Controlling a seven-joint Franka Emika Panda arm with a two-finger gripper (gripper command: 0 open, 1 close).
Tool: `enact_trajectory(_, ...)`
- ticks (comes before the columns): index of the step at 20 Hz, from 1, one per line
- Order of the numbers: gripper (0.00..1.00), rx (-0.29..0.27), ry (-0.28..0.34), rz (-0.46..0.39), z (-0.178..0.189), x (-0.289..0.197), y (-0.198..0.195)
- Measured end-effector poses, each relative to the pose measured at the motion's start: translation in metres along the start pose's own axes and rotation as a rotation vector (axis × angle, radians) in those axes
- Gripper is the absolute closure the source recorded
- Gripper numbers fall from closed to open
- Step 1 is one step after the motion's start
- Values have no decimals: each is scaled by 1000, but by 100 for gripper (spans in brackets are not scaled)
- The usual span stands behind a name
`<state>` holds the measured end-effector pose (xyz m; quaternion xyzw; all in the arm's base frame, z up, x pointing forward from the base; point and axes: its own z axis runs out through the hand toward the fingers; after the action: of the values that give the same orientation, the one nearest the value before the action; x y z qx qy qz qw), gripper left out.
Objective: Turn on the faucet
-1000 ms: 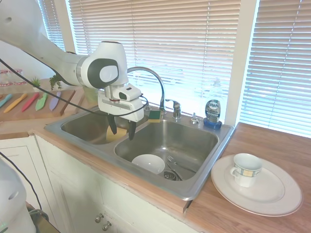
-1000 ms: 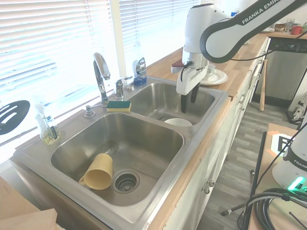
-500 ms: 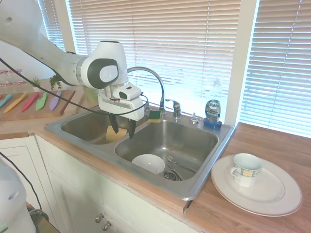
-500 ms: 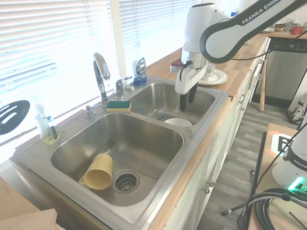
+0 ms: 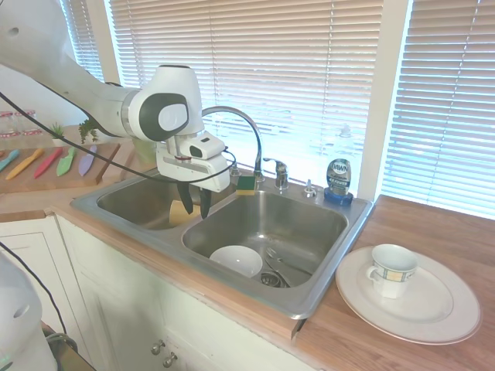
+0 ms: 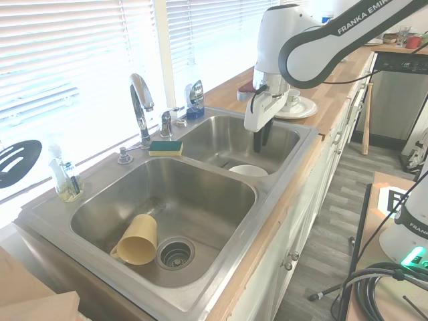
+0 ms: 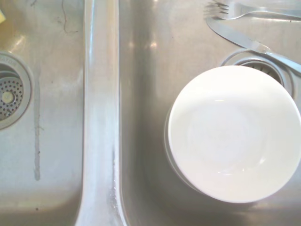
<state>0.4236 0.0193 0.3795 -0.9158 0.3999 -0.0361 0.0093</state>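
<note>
Approach step: my gripper [image 5: 195, 210] is not yet at the faucet [image 5: 241, 124].

The faucet, polished chrome with a thin arched gooseneck, stands on the back ledge beyond my gripper; its small separate lever handle [image 5: 278, 168] sits further along that ledge, well apart from me and untouched. My fingers [image 6: 258, 142] hang pointing down, about half open, still closing and holding nothing. Judged next move: rise clear of the basin, travel to the handle, set a fingertip against the lever and push; it is small and slick, so contact must be square. Directly below me lies a glossy white bowl [image 7: 234, 133] in the brushed steel sink [image 7: 99, 141], with cutlery [image 7: 244, 40] by the drain.
</note>
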Motion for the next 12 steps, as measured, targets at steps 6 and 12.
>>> enact_trajectory(6, 100, 0, 2, 0, 0, 1, 0)
enact_trajectory(12, 100, 4, 32, 23, 4, 14, -1)
